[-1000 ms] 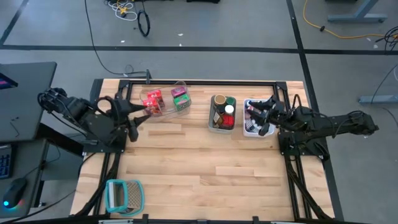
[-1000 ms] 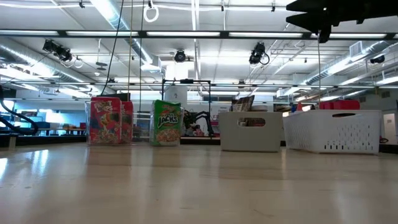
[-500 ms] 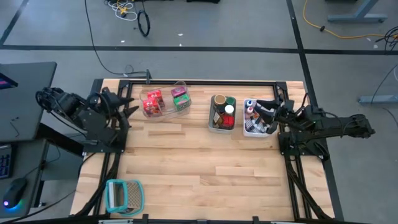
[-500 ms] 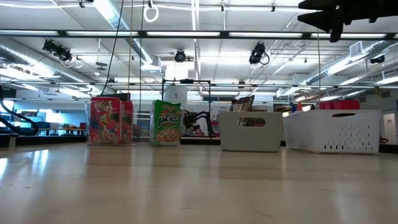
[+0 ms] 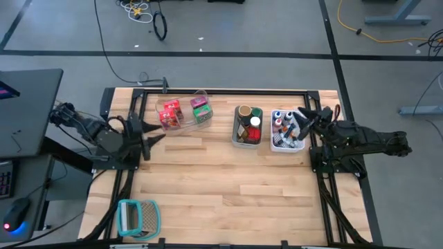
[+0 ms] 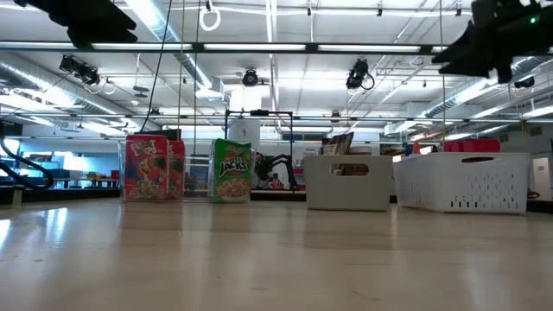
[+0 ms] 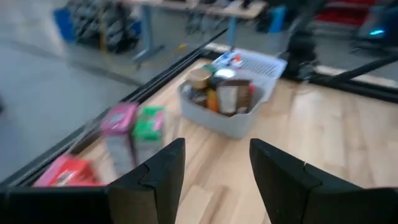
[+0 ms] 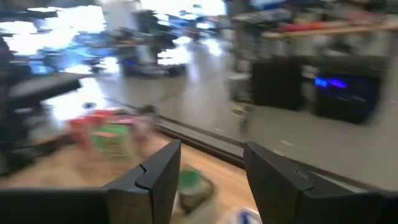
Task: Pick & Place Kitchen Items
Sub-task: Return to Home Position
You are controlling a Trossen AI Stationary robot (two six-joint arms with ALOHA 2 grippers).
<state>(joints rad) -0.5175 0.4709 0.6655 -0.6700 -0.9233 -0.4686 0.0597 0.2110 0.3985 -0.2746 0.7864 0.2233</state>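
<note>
Both arms empty: the left gripper (image 7: 214, 167) hangs at the left edge of the table (image 5: 228, 187), the right gripper (image 8: 211, 169) beside the white bin (image 5: 275, 147) near the far right corner, fingers spread on nothing, with packets (image 5: 169, 114), jars (image 5: 243, 112) and bottles (image 5: 279, 123) binned along the far edge, so fold home high, clear of rims.

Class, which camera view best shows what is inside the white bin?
The high view: it looks straight down into the white bin, showing the small bottles inside. The low view shows only its slotted side wall; the left wrist view shows it far off; the right wrist view, not clearly.
</note>
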